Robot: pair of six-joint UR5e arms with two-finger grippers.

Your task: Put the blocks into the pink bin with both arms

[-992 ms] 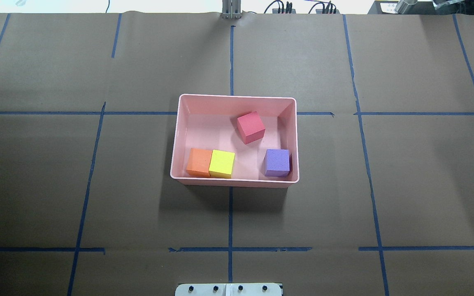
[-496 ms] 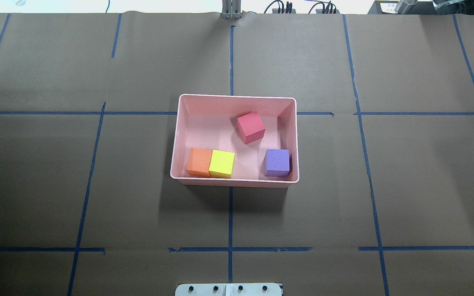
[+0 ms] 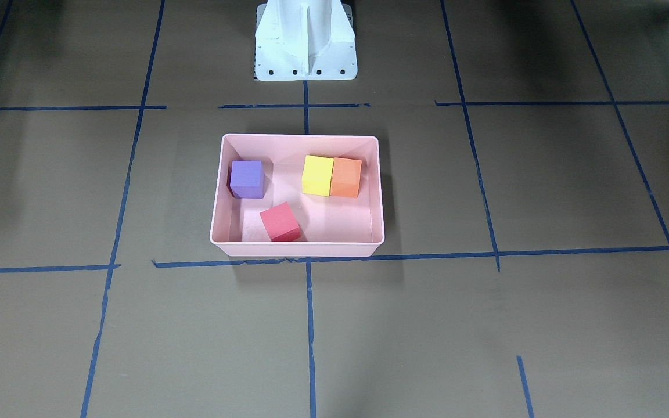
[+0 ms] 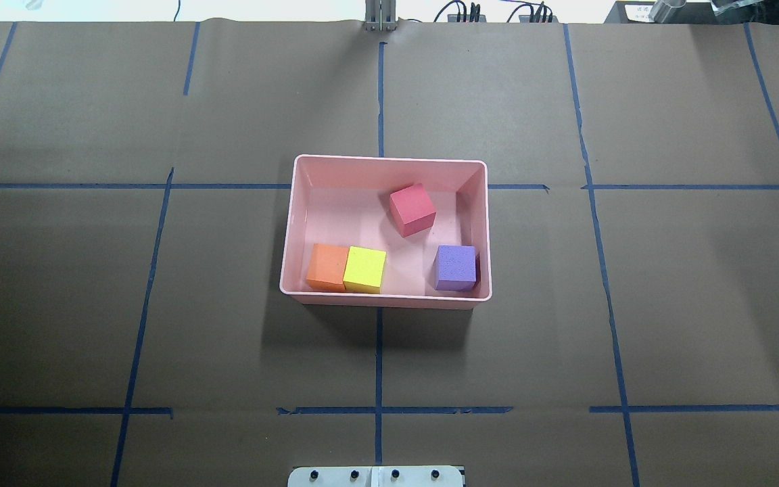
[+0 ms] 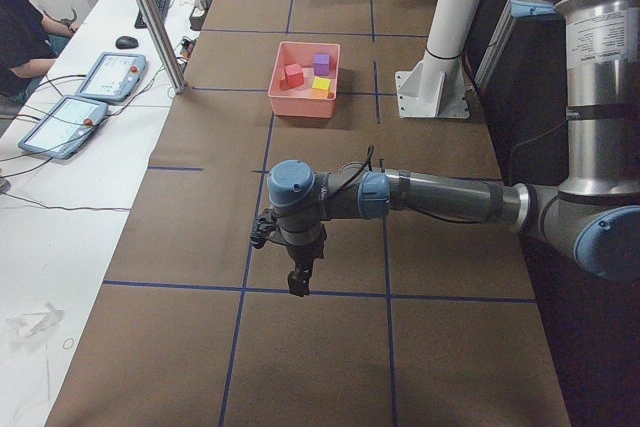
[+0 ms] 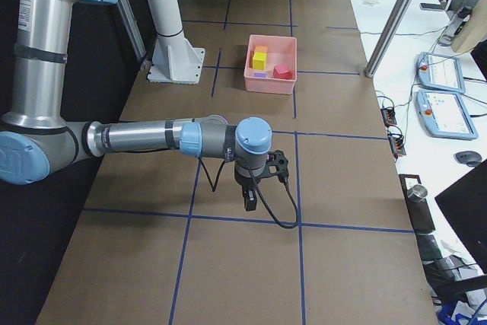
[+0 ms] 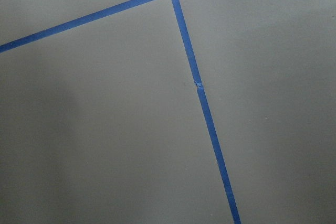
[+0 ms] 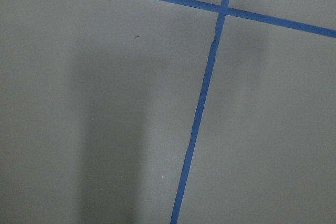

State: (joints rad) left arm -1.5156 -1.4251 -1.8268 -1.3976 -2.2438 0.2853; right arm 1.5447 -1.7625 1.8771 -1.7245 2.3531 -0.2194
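The pink bin (image 4: 385,299) stands at the table's middle and also shows in the front view (image 3: 297,249). In it lie the orange block (image 4: 326,266), the yellow-green block (image 4: 364,269), the red-pink block (image 4: 412,209) and the purple block (image 4: 456,267). Orange and yellow-green touch side by side. My left gripper (image 5: 299,282) hangs over bare table far from the bin; I cannot tell if it is open. My right gripper (image 6: 249,202) hangs over bare table at the other end; I cannot tell its state. The wrist views show only brown paper and blue tape.
The white pedestal base (image 3: 305,52) stands behind the bin on the robot's side. Blue tape lines (image 4: 379,352) grid the brown table cover. A person (image 5: 20,17) sits at a side desk with tablets (image 5: 108,75). A metal post (image 5: 150,17) stands at the table's far edge.
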